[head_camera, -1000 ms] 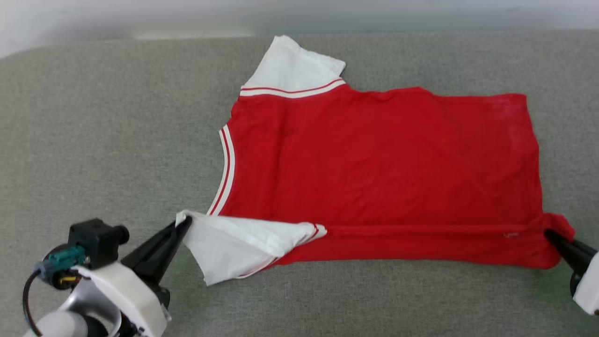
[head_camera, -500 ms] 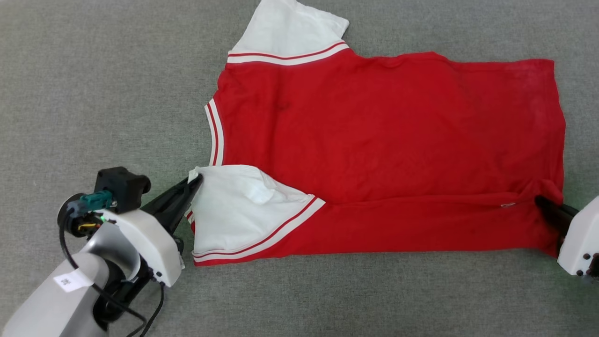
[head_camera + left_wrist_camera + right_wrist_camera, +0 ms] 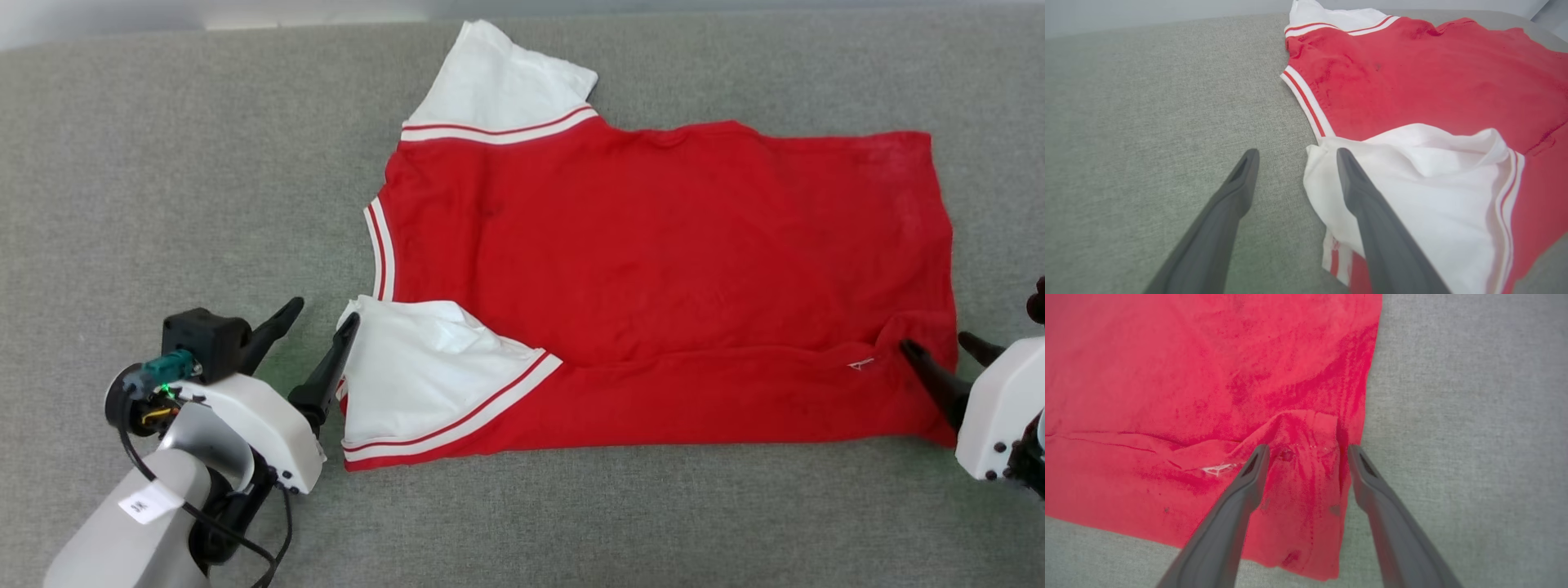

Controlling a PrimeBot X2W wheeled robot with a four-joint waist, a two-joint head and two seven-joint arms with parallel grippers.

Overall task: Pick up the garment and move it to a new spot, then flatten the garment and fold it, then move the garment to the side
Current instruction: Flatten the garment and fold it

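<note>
— Grey desk (image 3: 163, 163) has the shirt (image 3: 653, 261) lying in the middle. Is it held?
— No, the left end effector (image 3: 325, 310) and right end effector (image 3: 934, 340) are open. It looks soft and light; grab corners.

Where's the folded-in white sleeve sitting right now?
In the head view, the white sleeve lies folded over the near-left corner of the garment, directly right of the open left tool.
</note>
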